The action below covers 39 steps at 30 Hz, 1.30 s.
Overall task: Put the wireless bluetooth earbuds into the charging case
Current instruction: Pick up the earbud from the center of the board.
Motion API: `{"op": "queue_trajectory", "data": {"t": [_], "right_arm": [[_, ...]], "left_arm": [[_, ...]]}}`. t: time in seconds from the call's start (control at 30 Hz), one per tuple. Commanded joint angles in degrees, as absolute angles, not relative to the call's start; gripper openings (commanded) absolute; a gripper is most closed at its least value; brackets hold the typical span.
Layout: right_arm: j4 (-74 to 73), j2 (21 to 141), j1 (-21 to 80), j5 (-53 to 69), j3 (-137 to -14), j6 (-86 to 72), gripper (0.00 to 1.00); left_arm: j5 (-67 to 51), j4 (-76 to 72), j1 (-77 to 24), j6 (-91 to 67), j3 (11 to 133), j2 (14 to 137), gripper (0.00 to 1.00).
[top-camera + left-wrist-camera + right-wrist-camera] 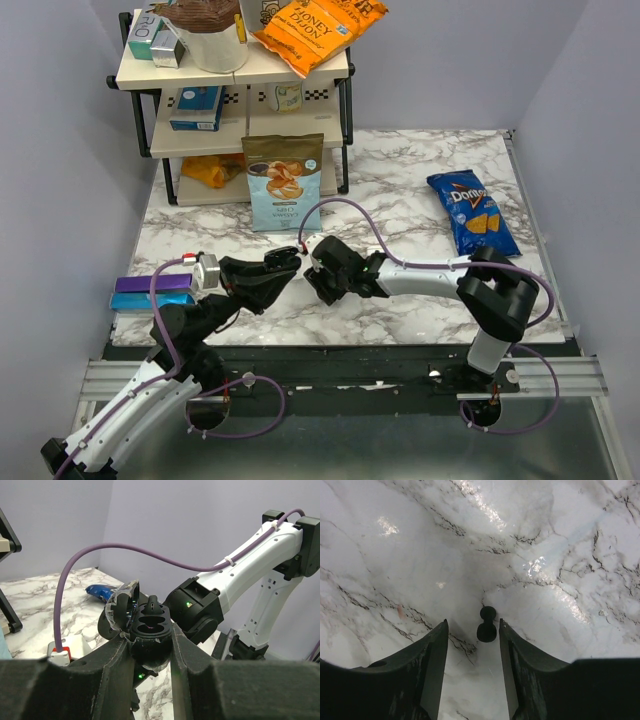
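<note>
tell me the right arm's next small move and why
Probably close the right gripper on the earbud: it lies on the marble table between the open jaws, untouched, while the left gripper holds the charging case with its lid up.

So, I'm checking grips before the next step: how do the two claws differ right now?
The left claw is shut on the open charging case; the right claw stands open, holding nothing. The left claw is raised off the marble table; the right claw points down at it, straddling an earbud lying there untouched. Both are black.
</note>
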<state>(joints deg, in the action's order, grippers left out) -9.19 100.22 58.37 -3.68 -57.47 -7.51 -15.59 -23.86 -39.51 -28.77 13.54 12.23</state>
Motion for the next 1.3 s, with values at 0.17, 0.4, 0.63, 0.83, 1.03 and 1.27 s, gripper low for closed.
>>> {"op": "queue_trajectory", "data": {"t": [0.17,0.4,0.63,0.83,1.03,1.27], "right_arm": [[-10.2,101.51,57.83,-6.85,-58.18,-7.47,0.42],[-10.11,100.81,57.74,-7.47,-57.92,-7.56,0.28],[-10.02,100.11,57.74,-8.09,-57.83,-7.56,0.12],[-10.11,99.05,57.66,-8.88,-57.92,-7.3,0.01],[-9.14,94.15,57.74,-7.91,-55.99,-6.77,0.01],[-14.84,67.7,57.66,2.0,-50.98,1.21,0.01]], "left_arm": [[-14.68,-24.35,-39.81,-29.36,13.18,12.39,0.0],[-14.68,-24.17,-39.9,-29.36,13.18,12.3,0.0],[-14.85,-24.17,-39.82,-29.27,13.36,12.31,0.0],[-14.77,-24.26,-39.9,-29.18,13.36,12.3,0.0],[-14.68,-23.12,-39.81,-29.27,13.71,11.78,0.0],[-15.03,-22.41,-39.9,-29.27,14.68,11.77,0.0]]}}
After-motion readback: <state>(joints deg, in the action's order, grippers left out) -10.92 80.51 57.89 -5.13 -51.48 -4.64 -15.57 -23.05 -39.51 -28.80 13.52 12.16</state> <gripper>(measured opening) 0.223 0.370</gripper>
